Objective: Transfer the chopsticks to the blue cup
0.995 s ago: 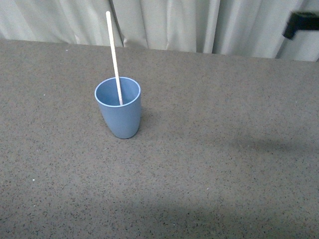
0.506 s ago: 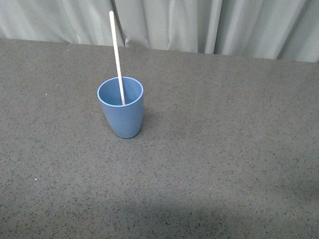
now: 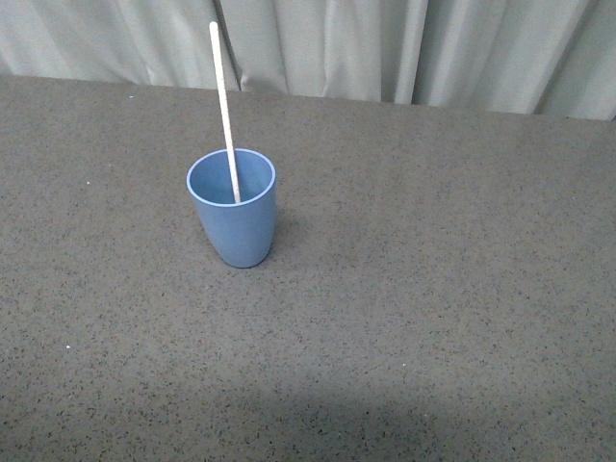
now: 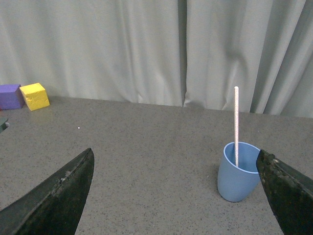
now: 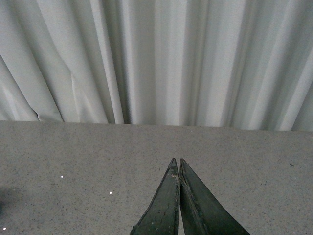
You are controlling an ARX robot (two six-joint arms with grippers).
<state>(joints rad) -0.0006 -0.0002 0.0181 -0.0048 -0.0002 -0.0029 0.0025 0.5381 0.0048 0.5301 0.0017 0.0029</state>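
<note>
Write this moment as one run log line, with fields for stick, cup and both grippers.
stick: in cup, leaning on rim | cup: upright on table | left gripper: open, empty | right gripper: shut, empty | task: looks done

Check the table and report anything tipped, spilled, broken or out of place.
Nothing stands out. The blue cup stands upright on the table with the chopstick leaning inside it, its end on the bottom. No spill or damage shows. A yellow block and a purple block sit neatly by the curtain.
</note>
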